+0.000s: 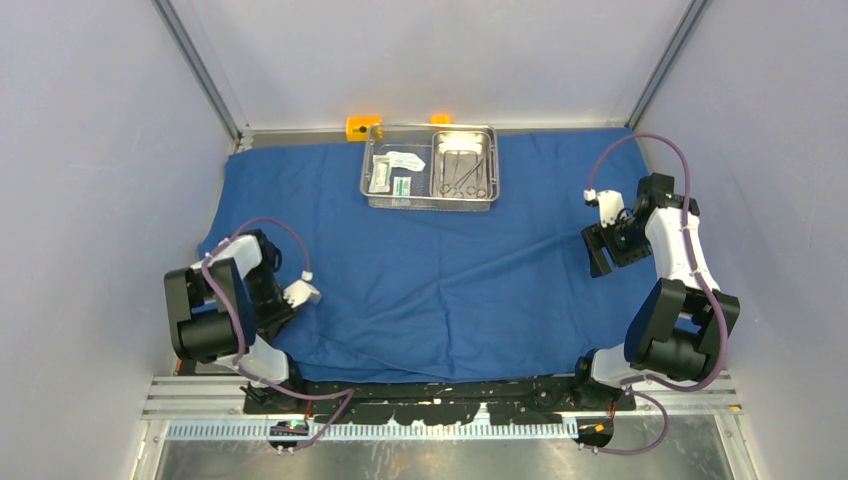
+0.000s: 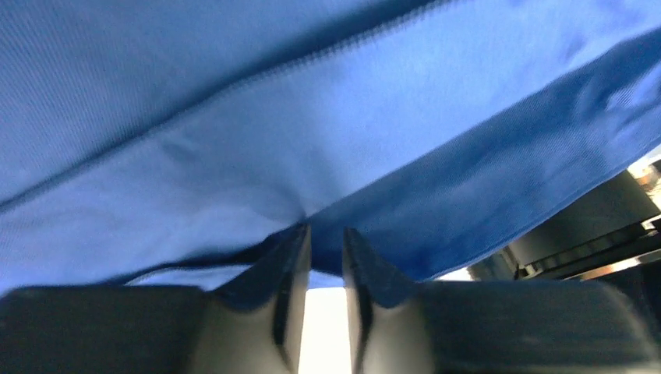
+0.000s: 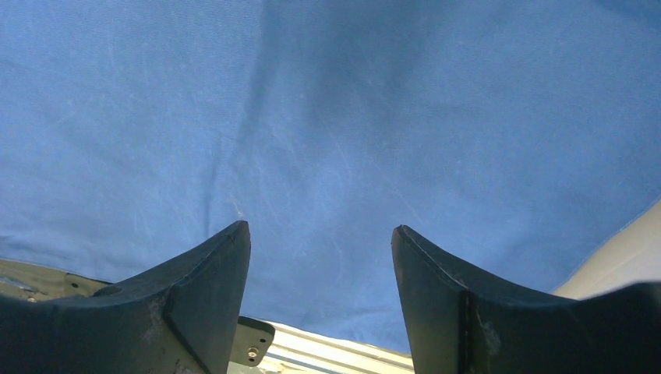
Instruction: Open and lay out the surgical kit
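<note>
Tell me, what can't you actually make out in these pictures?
Left wrist view: whether the left hand pinches the blue cloth; a fold covers its fingertips.
Top view: the steel instruments in the tray, too small to tell apart.
Top view: print on the packets, too small to read.
Top view: one orange block, mostly hidden behind the mesh basket.

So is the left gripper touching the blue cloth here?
Touching. The left wrist view shows the blue cloth puckered and pinched at the tips of the left gripper.
</note>
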{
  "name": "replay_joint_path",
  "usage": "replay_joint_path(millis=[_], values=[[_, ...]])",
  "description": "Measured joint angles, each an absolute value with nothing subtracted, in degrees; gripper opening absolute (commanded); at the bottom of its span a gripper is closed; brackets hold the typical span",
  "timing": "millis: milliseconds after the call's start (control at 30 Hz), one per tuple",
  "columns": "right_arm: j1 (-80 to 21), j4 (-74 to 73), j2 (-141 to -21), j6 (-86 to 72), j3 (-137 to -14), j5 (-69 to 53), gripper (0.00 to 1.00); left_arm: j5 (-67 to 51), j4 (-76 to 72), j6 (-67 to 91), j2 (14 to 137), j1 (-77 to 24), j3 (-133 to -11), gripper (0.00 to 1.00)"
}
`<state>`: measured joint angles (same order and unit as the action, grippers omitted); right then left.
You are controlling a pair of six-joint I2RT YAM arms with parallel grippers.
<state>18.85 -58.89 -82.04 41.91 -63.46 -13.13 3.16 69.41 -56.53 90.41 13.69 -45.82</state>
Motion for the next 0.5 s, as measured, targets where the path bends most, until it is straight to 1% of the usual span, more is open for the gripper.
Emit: replay_joint_path(millis=[67,100,333,367,467,500], values=[[18.85,-58.89,-82.04,41.93,-63.61,-13.08,0.71,5.19,70.13,-57.17,88.05,13.76,-45.17,0.02],[18.85,-59.0,-82.04,41.93,-63.81,-13.04,0.71,6.39,70.91,-57.65,86.59,13.8,-45.1,0.0],[18.85,-59.02,-82.43,41.98,-65.98,-13.06,0.71,13.41,78.28,-58.61,80.09,13.93,-44.84,0.0],[18.85,-58.98,-82.56,41.98,-66.11,-13.06,0.71,14.41,79.4,-58.98,78.59,13.96,-44.6,0.03],[18.79,-58.96,-83.4,41.98,-66.28,-13.23,0.71,16.27,82.41,-60.66,73.01,14.02,-44.8,0.33],[18.74,-58.96,-83.72,41.98,-66.3,-13.32,0.71,16.32,82.85,-60.82,71.46,14.02,-45.5,0.41]])
